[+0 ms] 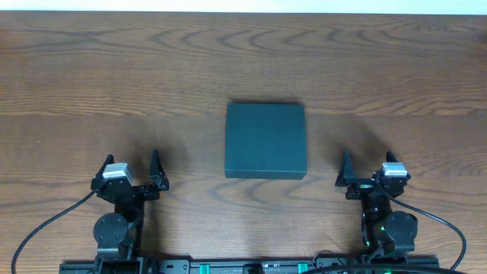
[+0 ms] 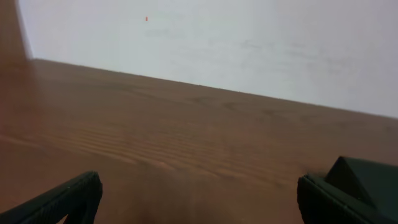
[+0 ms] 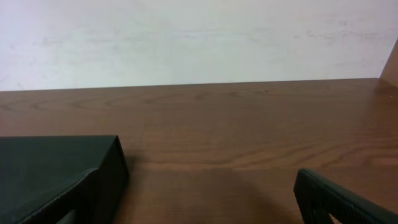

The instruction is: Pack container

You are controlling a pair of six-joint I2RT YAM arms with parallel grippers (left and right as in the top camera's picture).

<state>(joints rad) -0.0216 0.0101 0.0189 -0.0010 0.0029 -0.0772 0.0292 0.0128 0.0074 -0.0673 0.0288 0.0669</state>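
Observation:
The container [image 1: 265, 140] is a dark teal-black square box lying shut at the middle of the wooden table. My left gripper [image 1: 131, 167] rests near the front edge, left of the box and apart from it, open and empty. My right gripper [image 1: 369, 167] rests at the front right, also open and empty. In the left wrist view the left gripper [image 2: 199, 208] has its fingers wide apart, and a corner of the container [image 2: 368, 175] shows at the far right. In the right wrist view the container [image 3: 53, 160] lies at the left, beside the right gripper [image 3: 199, 208].
The wooden table [image 1: 114, 76] stretches around the box. A white wall [image 3: 199, 37] stands behind the table's far edge. Black cables [image 1: 46, 224] curve from the grippers outward to the front corners.

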